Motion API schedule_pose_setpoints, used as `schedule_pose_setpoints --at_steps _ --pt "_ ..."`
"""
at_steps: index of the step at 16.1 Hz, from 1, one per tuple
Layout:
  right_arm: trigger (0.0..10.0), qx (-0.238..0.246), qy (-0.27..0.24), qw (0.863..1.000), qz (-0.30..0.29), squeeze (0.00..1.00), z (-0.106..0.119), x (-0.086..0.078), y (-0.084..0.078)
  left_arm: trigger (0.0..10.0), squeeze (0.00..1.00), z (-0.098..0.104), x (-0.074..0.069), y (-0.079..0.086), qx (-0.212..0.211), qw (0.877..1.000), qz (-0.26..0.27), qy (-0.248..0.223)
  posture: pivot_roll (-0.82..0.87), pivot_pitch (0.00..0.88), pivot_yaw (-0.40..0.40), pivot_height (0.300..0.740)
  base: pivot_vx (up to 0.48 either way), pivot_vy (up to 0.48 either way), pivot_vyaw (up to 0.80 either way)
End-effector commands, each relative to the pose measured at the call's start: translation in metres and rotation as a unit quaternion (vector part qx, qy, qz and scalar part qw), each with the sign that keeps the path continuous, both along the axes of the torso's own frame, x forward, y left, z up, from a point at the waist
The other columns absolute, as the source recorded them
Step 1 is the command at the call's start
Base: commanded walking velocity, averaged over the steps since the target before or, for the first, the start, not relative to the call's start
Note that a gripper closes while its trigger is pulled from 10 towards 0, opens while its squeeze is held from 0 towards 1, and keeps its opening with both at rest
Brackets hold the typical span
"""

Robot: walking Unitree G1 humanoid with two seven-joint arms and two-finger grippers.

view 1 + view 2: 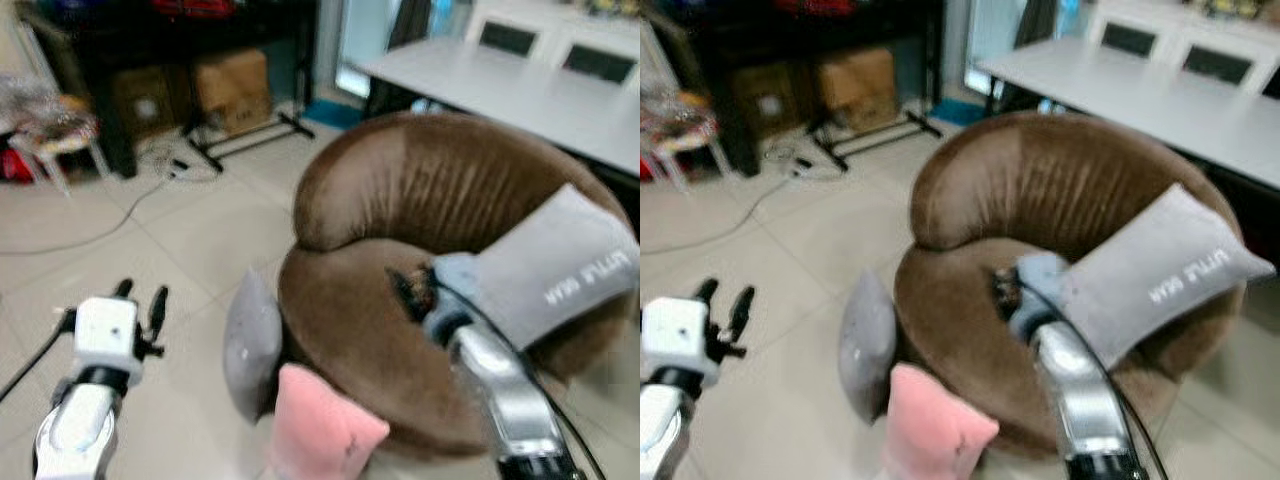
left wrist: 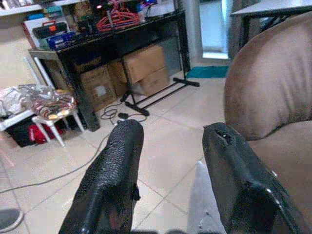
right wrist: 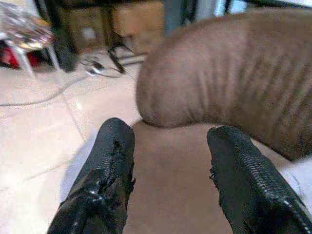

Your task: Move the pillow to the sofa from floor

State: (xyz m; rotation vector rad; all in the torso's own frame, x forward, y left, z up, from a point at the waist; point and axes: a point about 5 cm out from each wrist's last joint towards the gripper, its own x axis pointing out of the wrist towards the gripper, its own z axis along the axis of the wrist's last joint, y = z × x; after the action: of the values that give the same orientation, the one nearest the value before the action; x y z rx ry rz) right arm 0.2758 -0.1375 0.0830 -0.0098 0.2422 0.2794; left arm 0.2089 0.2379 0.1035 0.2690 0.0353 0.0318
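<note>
A round brown sofa (image 1: 440, 180) stands ahead on the tiled floor. A grey pillow (image 1: 252, 345) stands on edge on the floor, leaning against the sofa's front left side. A pink pillow (image 1: 320, 430) sits on the floor just in front of it. Another grey pillow (image 1: 560, 270) with white lettering lies on the sofa's right side. My right gripper (image 1: 412, 288) is open over the brown seat (image 3: 170, 185), holding nothing. My left gripper (image 1: 141, 293) is open above the bare floor, left of the grey floor pillow and apart from it.
A white table (image 1: 520, 85) stands behind the sofa at the right. At the back left are cardboard boxes (image 1: 232, 85) under a black shelf, a black stand base (image 1: 250, 135) and a small stool (image 1: 50, 135). A cable (image 1: 90, 235) trails across the tiles.
</note>
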Motion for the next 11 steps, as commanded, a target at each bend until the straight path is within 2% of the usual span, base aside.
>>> schedule_pose_setpoints --at_steps 1,9,11 --pt "10.0 -0.011 0.012 1.000 -0.014 0.00 -0.0032 -0.0020 -0.0134 10.0 0.00 -0.0007 0.0011 -0.0061 0.000 1.000 -0.008 0.000 0.02 0.000 -0.020 0.740 0.000 0.000 0.00" --pt "10.0 -0.011 0.009 1.000 -0.020 0.00 -0.0014 0.0022 -0.0116 10.0 0.00 -0.0013 0.0043 -0.0088 0.015 1.000 -0.004 0.001 0.02 0.000 -0.027 0.650 0.000 0.000 0.00" --pt "10.0 -0.011 0.009 1.000 -0.023 0.00 -0.0013 0.0024 -0.0118 10.0 0.00 -0.0011 0.0049 -0.0091 0.014 1.000 -0.003 0.000 0.02 0.000 -0.027 0.640 0.000 0.000 0.00"
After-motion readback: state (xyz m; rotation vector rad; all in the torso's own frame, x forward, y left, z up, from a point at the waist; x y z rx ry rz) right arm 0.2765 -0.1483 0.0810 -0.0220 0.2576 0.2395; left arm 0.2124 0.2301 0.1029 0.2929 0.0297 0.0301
